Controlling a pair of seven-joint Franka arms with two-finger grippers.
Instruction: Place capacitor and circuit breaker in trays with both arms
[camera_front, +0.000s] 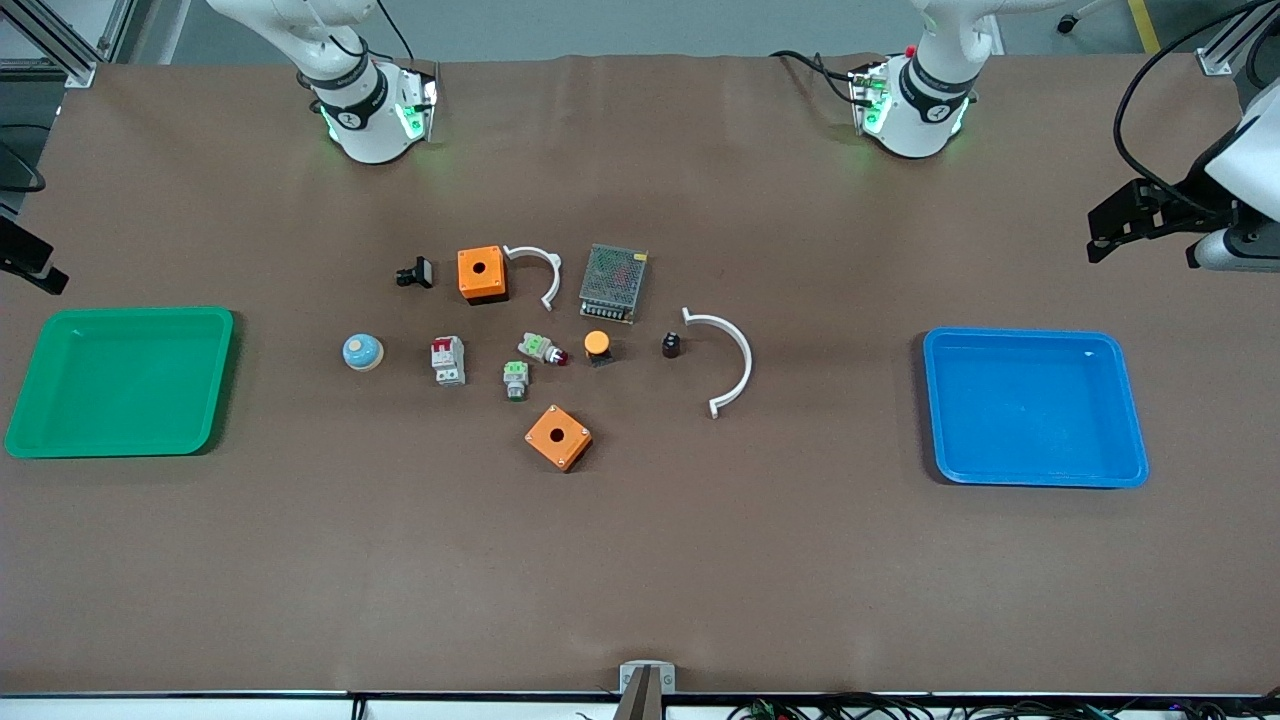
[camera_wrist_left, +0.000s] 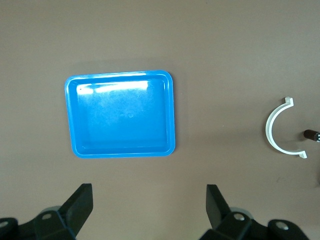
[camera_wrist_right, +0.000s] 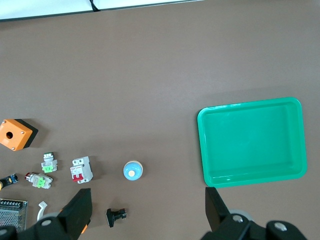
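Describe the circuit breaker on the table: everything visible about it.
The circuit breaker is a small white-grey rectangular block, plastic by its look, with red switch levers at the end farther from the front camera. It lies flat on the brown table, touching nothing, between the blue-domed round part and a green-topped grey part. No tool is near it.

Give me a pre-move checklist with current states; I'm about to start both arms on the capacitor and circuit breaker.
1. Capacitor free on the table, beside the white curved clip: ok.
2. Circuit breaker free, untouched: ok.
3. Left gripper open, over the table by the blue tray: ok.
4. Right gripper open: ok.
5. Blue tray holds nothing: ok.
6. Green tray holds nothing: ok.
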